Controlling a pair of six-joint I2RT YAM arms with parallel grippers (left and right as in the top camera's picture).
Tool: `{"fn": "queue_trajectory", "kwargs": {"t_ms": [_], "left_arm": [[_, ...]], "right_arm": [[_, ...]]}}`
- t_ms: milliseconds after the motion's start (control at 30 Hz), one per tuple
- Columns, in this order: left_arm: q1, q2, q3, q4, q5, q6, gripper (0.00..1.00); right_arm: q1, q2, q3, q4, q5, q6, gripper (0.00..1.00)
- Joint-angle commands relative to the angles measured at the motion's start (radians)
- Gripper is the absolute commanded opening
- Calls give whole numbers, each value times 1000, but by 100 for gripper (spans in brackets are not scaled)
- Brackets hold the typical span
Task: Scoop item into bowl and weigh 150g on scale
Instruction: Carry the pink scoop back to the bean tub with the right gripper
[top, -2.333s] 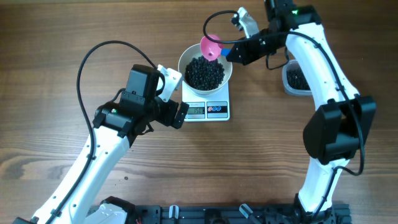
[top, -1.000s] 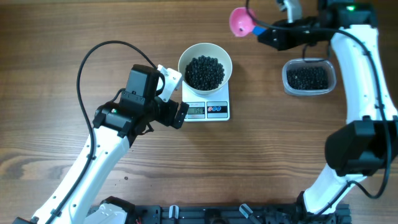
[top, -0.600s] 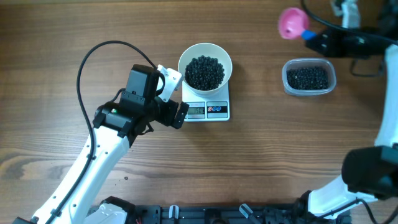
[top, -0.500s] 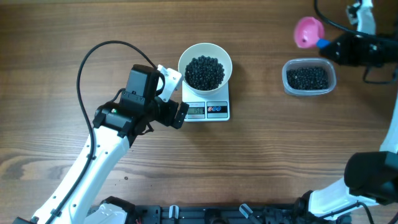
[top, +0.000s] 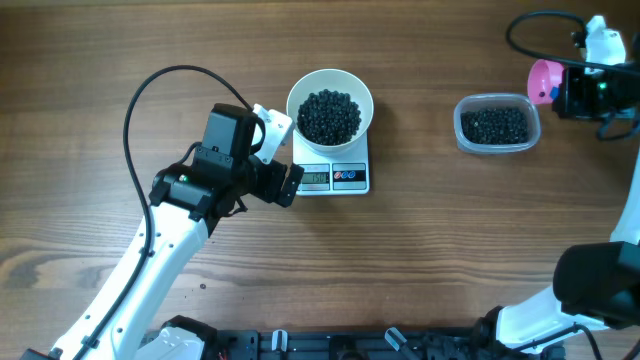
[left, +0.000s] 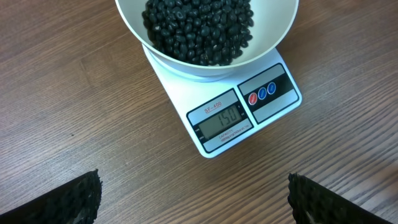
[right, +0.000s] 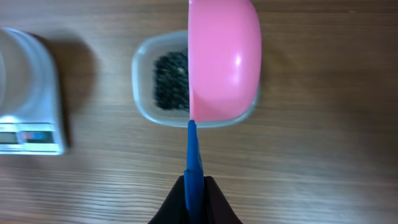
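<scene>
Swinging away from the middle of the table over the last couple of seconds, the right gripper (right: 194, 186) is now hanging at the far right edge, just beyond the clear rounded-rectangular plastic tub (top: 458, 125), where earlier it was tipping over the bowl. Its jaws are pinching tight on the thin blue handle (right: 193, 149) of a glossy pink plastic scoop (right: 224, 59), whose smooth, shiny cup is hiding the tub's right part in the right wrist view. A shallow layer of tiny round black beads (right: 171, 81) is lying in the tub. Meanwhile the left arm is staying where it was: the left gripper (left: 193, 199) is hovering well above the brown wood-grain table (top: 420, 260) just left of the scale, its ridged black fingertip pads (left: 74, 196) standing wide apart and gripping nothing. Most of the beads are sitting as a loose, glistening heap (top: 330, 115) in the round, smooth white bowl (left: 277, 31), near the table's centre. That bowl is resting on the small flat white square scale (left: 230, 118) and overhanging its platform, leaving only the front strip showing. On that strip the grey LCD display (left: 217, 121) is reading 150, beside a small red and two small blue round buttons (left: 261, 94).
</scene>
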Motion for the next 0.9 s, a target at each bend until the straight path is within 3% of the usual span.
{"fn": "queue_trajectory", "kwargs": {"t_ms": [0,167,400,567,867], "left_arm": [[6,-12,-6,0,-6,12,100],[6,-12,-6,0,-6,12,100],[6,-12,-6,0,-6,12,100],[6,-12,-6,0,-6,12,100],[6,-12,-6,0,-6,12,100]], "right_arm": [[86,-9,-9,14,218,17,4],[224,9,-13,14,480,19,4],[279,16,-38,13,563,24,4],[280,16,-53,14,553,50,4],[280,16,-53,108,322,49,4]]}}
